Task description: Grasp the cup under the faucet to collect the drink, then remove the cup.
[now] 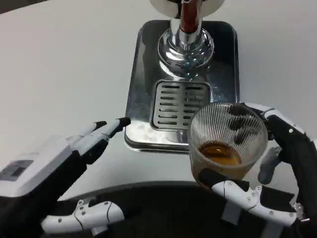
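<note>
**Two hands at the drink stand, one with the cup**

Head view: we see our right hand (277,173) wrapped around the ribbed glass cup (227,144), fingers curling behind its far side and the thumb pressing against its near side. The cup sits upright in that grip, near the front right corner of the metal drip tray (143,74), overlapping the tray's front edge from our vantage; its base touches nothing. An amber drink (218,151) fills the lower part of the cup.

The tray lies on the white bench (59,64), and a slotted grate (173,104) is set into its middle. Behind the grate stands the chrome base of the dispenser (185,49), with a reddish column rising from it to the top edge of the picture. The cup is well in front of and to the right of that base, not beneath it.

Our left hand (86,141) hovers beside the tray's front left corner, fingers stretched out, holding nothing; its fingertips (121,122) come close to the tray's rim. Its thumb lies low near the bottom of the picture.
</note>
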Motion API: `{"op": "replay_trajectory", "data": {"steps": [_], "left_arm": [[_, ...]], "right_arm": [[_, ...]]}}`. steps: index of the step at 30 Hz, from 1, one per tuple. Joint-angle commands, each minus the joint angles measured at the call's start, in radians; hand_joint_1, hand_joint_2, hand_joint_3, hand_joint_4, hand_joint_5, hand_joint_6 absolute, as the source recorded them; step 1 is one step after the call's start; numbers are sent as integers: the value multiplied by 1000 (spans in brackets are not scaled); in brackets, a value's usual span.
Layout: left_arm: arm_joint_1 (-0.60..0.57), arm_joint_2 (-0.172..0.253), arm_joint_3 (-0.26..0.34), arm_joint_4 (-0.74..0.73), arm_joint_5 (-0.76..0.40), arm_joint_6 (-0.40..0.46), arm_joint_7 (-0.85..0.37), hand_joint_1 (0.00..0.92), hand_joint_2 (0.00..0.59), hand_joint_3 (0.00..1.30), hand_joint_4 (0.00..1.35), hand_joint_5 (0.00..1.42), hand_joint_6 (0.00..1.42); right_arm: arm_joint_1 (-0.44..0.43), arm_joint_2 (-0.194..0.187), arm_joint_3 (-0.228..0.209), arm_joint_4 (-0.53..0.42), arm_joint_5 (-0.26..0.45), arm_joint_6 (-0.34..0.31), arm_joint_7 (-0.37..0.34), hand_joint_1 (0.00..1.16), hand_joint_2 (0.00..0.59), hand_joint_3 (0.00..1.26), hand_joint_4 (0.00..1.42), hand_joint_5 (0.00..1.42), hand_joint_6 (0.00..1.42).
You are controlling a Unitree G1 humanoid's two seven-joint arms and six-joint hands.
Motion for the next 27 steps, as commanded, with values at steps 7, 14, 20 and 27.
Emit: {"op": "replay_trajectory", "data": {"steps": [7, 14, 20, 27], "left_arm": [[45, -3, -22, -84, 38, 37, -19, 0, 101, 18, 0, 0, 85], [71, -6, -7, -150, 39, 47, -28, 0, 101, 8, 0, 0, 80], [86, -2, 13, -203, 46, 58, -40, 0, 101, 0, 0, 0, 75], [122, -2, 70, -268, 80, 98, -66, 0, 101, 0, 0, 0, 49]], "right_arm": [[39, 7, 6, -88, 25, -80, 25, 810, 240, 695, 791, 932, 1112], [69, 9, 27, -110, 28, -95, 44, 810, 240, 709, 792, 948, 1112], [83, 6, 44, -123, 26, -104, 64, 810, 240, 709, 792, 950, 1126], [92, 3, 61, -128, 21, -109, 82, 810, 240, 709, 802, 961, 1129]]}}
